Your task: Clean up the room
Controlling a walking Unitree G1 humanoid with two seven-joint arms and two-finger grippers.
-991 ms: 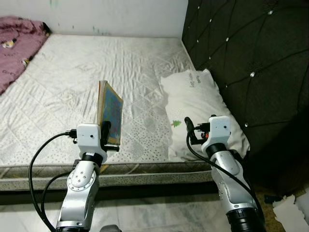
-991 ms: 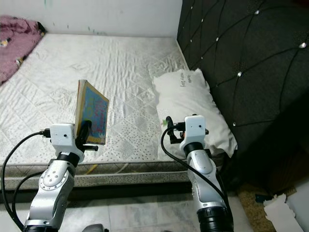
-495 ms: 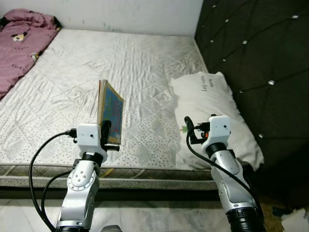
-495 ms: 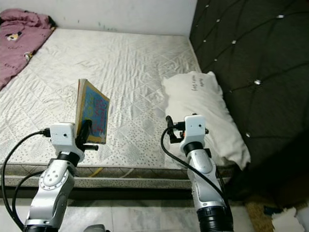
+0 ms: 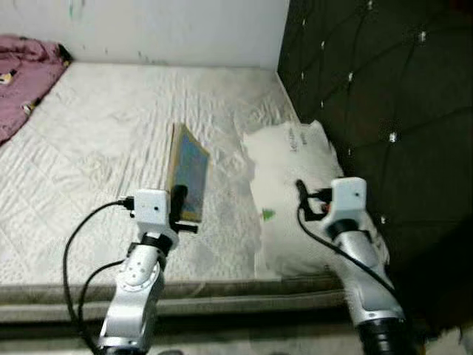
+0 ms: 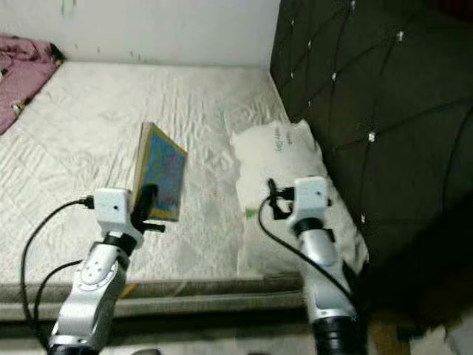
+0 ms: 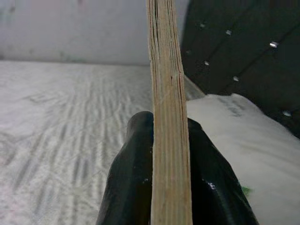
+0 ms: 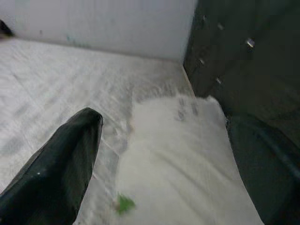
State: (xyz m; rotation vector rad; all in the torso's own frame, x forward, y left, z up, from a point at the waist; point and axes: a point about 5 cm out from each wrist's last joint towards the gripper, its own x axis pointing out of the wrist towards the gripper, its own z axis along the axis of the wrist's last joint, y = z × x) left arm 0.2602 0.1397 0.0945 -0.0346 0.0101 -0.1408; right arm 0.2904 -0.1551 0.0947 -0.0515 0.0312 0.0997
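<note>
The left gripper has its 2 fingers clamped on a book, held upright above the bed. The right gripper hovers over the white pillow by the dark headboard; I cannot tell how its fingers stand.
</note>
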